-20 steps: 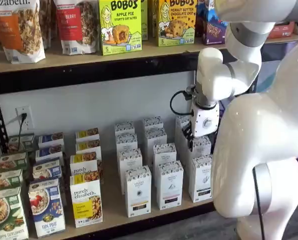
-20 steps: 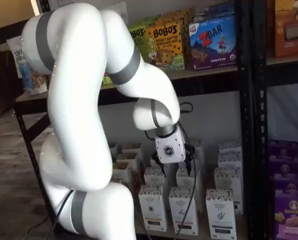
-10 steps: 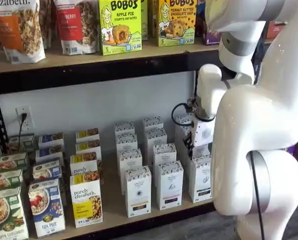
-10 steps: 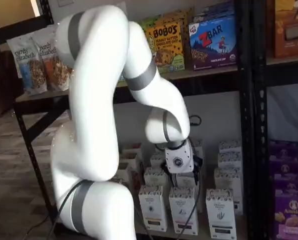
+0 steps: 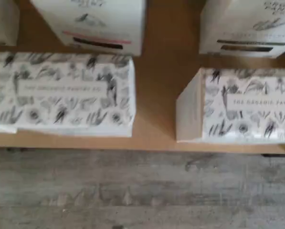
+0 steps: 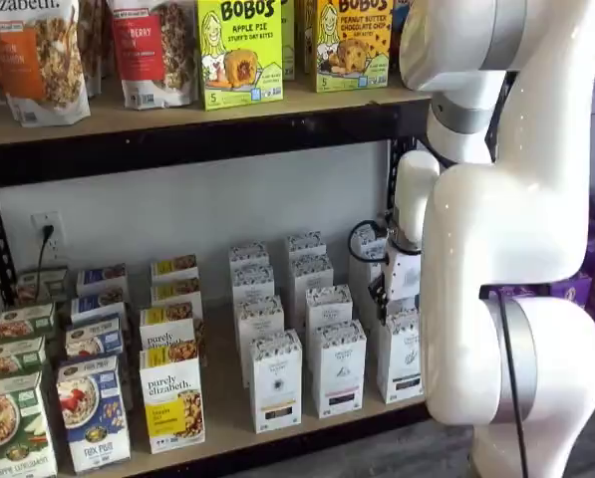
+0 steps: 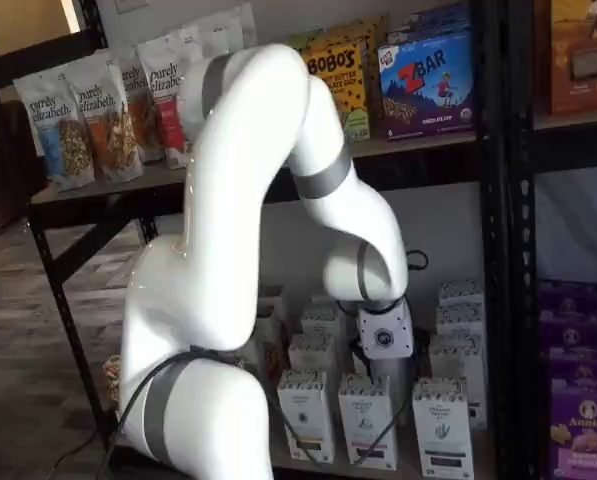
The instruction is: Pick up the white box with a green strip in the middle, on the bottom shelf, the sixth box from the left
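Note:
The white box [image 6: 402, 356] stands at the right end of the front row on the bottom shelf [image 6: 222, 398], with a faint greyish-green mark mid-face. It also shows in a shelf view [image 7: 441, 427]. In the wrist view its patterned top [image 5: 249, 105] sits by the shelf's front edge. My gripper [image 6: 381, 299] hangs just above and behind the box, over the gap between the middle and rightmost columns. Its white body [image 7: 383, 338] shows in both shelf views. The black fingers show only side-on, but they are open. It holds nothing that I can see.
A similar white carton [image 6: 339, 368] stands just left of the target; its top [image 5: 63, 93] shows in the wrist view. More white cartons stand in rows behind. Granola and cereal boxes [image 6: 172, 396] fill the left. A black upright [image 7: 498, 240] stands to the right. The upper shelf [image 6: 177, 110] overhangs.
The arm has swung to the right and the gripper has dropped lower, closer to the rightmost column of white cartons.

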